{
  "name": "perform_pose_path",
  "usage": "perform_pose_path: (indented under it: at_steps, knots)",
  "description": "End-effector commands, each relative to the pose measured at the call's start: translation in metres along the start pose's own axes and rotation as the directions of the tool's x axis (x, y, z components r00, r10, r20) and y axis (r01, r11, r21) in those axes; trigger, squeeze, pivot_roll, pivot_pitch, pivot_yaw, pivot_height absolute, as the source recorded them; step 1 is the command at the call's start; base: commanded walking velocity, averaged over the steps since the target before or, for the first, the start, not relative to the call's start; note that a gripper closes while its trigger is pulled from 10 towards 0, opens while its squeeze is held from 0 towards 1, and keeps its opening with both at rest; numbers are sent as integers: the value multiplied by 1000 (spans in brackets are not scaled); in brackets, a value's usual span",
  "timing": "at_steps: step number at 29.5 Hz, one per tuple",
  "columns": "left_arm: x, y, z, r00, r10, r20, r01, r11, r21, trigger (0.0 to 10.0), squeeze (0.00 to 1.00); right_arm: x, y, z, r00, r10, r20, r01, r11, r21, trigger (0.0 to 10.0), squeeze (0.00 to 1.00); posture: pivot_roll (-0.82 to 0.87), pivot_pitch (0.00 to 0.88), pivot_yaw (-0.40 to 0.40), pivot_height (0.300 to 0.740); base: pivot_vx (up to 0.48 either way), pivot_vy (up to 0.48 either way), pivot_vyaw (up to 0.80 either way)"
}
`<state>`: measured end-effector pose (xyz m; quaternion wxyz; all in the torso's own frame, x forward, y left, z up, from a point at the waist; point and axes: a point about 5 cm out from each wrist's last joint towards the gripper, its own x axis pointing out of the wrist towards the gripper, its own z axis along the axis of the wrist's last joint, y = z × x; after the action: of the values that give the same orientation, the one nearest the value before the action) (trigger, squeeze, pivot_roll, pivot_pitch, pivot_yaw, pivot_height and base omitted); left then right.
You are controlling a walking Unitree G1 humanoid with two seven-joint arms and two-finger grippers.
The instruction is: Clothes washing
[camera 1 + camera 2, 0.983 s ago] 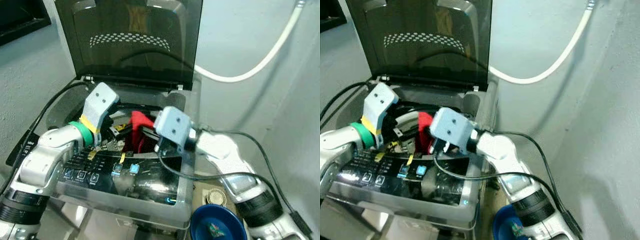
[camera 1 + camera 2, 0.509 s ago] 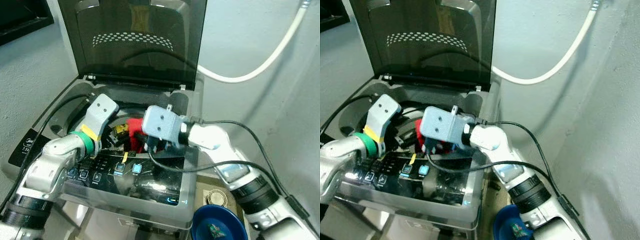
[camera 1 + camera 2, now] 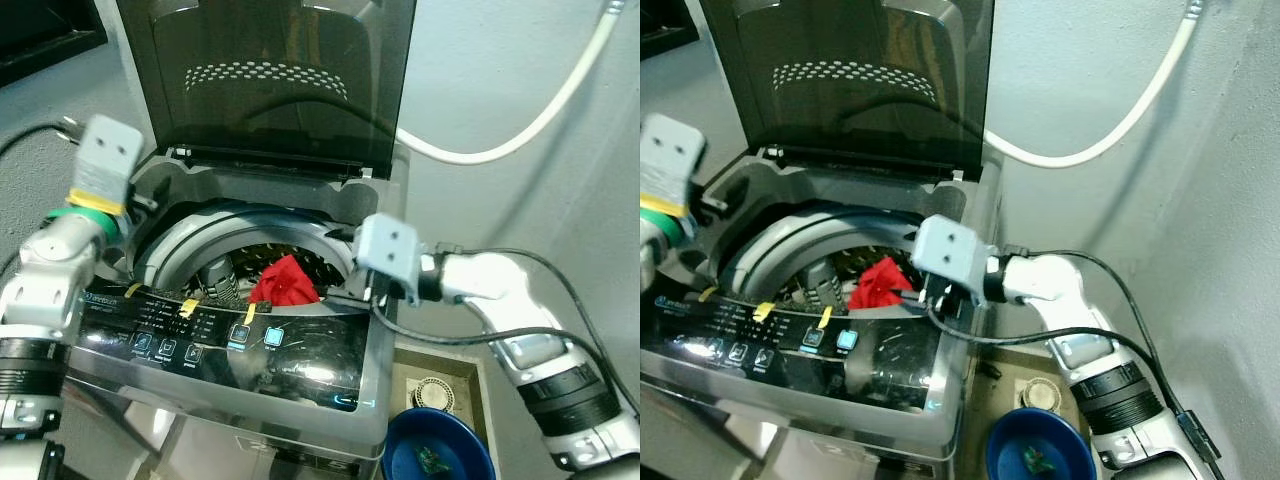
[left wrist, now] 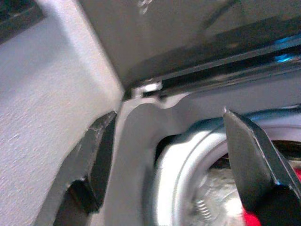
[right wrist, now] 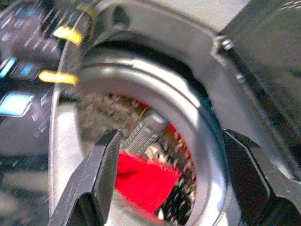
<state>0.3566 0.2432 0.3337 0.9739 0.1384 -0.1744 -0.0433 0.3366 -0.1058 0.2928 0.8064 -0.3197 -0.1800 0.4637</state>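
Note:
A top-loading washing machine (image 3: 250, 205) stands before me with its dark lid (image 3: 270, 80) raised. A red cloth (image 3: 285, 282) lies loose inside the steel drum, beside the grey agitator. My left gripper (image 4: 169, 114) is lifted over the machine's back left corner, open and holding nothing. My right gripper (image 5: 172, 134) hovers at the drum's right rim, open, with the red cloth (image 5: 141, 181) below and beyond its fingers, apart from them.
The glossy control panel (image 3: 200, 340) with lit buttons and yellow tape tabs runs along the machine's front. A blue basin (image 3: 437, 445) sits on the floor at the right, by a floor drain (image 3: 432, 392). A white hose (image 3: 520, 120) crosses the wall, which is close on the right.
Both grippers have moved away from the middle of the drum opening: the left rose toward the back left corner, the right drew back to the right rim. The red cloth now lies lower in the drum.

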Motion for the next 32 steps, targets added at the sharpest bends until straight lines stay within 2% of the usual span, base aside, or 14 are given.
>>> perform_pose_path:
  at_steps: [1, 2, 3, 5, 6, 9, 11, 12, 17, 20, 22, 24, 26, 32]
  knots:
    - [-1, -14, 13, 988, -127, 91, 137, 984, -112, 10000, 0, -1, -10, 3, 990, -123, 71, 119, 991, 67, 10000, 0, -11, 147, 128, 740, 0, 0, 0]
    - [-6, -29, 23, 948, -273, 161, 302, 932, -202, 10000, 0, -1, -19, 8, 957, -256, 140, 234, 960, 152, 10000, 0, -8, 147, 132, 740, 0, 0, 0]
    - [-6, -29, 23, 948, -273, 161, 302, 932, -202, 10000, 0, -1, -19, 8, 957, -256, 140, 234, 960, 152, 10000, 0, -8, 147, 132, 740, 0, 0, 0]
    - [-17, -49, 34, 866, -436, 245, 491, 833, -253, 10000, 0, -2, -29, 11, 863, -463, 202, 387, 863, 326, 10000, 0, -5, 149, 135, 740, 0, 0, 0]
    - [-17, -49, 34, 866, -436, 245, 491, 833, -253, 10000, 0, -2, -29, 11, 863, -463, 202, 387, 863, 326, 10000, 0, -5, 149, 135, 740, 0, 0, 0]
    - [-28, -62, 40, 805, -529, 269, 588, 773, -239, 10000, 0, -5, -25, 14, 756, -613, 227, 460, 746, 483, 10000, 0, 4, 149, 136, 740, 0, 0, 0]
    - [-32, -69, 41, 785, -560, 264, 613, 765, -198, 10000, 0, -6, -21, 16, 732, -643, 225, 483, 723, 495, 10000, 0, 7, 149, 135, 740, 0, 0, 0]
    - [-38, -83, 40, 765, -603, 227, 634, 768, -96, 10000, 0, -8, -14, 17, 696, -684, 216, 518, 687, 510, 10000, 0, 10, 148, 134, 740, 0, 0, 0]
    - [-43, -101, 36, 772, -610, 181, 616, 787, 24, 10000, 0, -16, -6, 14, 642, -747, 172, 592, 626, 508, 10000, 0, 9, 146, 133, 740, 0, 0, 0]
    - [-44, -107, 38, 826, -532, 187, 535, 844, 42, 10000, 0, -28, 3, 7, 575, -812, 100, 693, 549, 468, 10000, 0, 6, 140, 132, 740, 0, 0, 0]
    - [-43, -104, 35, 866, -464, 188, 467, 884, 26, 10000, 0, -36, 10, 6, 550, -831, 77, 723, 521, 454, 10000, 0, 2, 131, 132, 740, 0, 0, 0]
    - [-41, -101, 32, 888, -420, 186, 426, 905, 9, 10000, 0, -38, 14, 6, 555, -829, 73, 721, 523, 454, 10000, 0, 2, 131, 132, 740, 0, 0, 0]
    - [-39, -88, 23, 942, -288, 170, 298, 954, -38, 10000, 0, -39, 29, -2, 588, -808, 31, 713, 536, 453, 10000, 0, -11, 111, 131, 740, 0, 0, 0]
    - [-41, -75, 10, 979, -142, 147, 150, 988, -46, 10000, 0, -39, 37, -13, 597, -802, -15, 719, 527, 453, 10000, 0, -20, 84, 117, 740, 0, 0, 0]
